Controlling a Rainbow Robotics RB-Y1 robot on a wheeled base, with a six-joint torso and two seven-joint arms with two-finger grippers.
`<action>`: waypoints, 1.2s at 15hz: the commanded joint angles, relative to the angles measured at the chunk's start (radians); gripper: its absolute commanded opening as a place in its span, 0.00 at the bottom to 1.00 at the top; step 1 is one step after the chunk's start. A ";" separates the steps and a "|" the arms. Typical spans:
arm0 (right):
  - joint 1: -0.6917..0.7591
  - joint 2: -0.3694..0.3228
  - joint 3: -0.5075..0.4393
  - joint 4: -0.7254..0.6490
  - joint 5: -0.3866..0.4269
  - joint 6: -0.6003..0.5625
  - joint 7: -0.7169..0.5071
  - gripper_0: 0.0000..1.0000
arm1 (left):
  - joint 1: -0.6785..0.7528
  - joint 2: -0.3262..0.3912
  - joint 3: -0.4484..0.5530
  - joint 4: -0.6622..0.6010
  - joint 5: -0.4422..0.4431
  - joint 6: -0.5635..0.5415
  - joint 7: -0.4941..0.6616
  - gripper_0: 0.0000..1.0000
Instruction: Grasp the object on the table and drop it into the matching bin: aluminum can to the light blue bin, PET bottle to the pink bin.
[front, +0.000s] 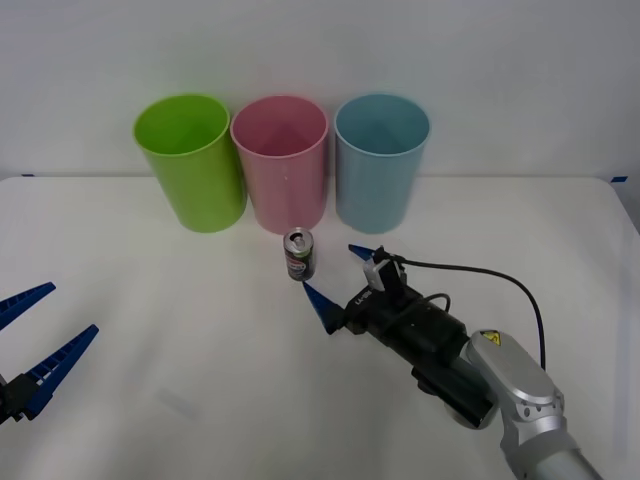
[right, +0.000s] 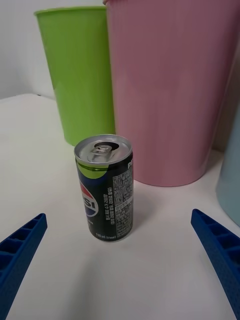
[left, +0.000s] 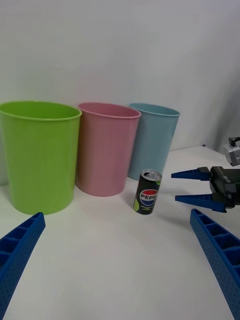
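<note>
Can (front: 300, 256) stands straight up on the worktop (front: 150, 330), just at ten o'clock from my right tool (front: 340, 275), whose fingers are spread wide. My left tool (front: 35, 340), also spread, waits far off at eight o'clock.

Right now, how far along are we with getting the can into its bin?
Done: the right gripper is open and lined up facing the aluminum can, not yet around it. In hand: nothing is grasped; the can stands upright on the table in front of the pink bin. Left: close on the can, lift it, drop it in the light blue bin. The left gripper waits open at the table's left.
</note>
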 joint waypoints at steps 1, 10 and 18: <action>-0.039 0.033 0.000 0.057 0.010 0.014 0.014 1.00 | 0.000 0.000 0.000 0.000 0.000 0.000 0.000 1.00; -0.184 0.145 0.000 0.238 0.054 0.104 0.043 1.00 | 0.000 0.000 0.000 0.000 0.000 0.000 0.000 1.00; -0.256 0.177 0.008 0.324 0.062 0.175 0.058 1.00 | 0.000 0.000 0.000 0.000 0.000 0.000 0.000 1.00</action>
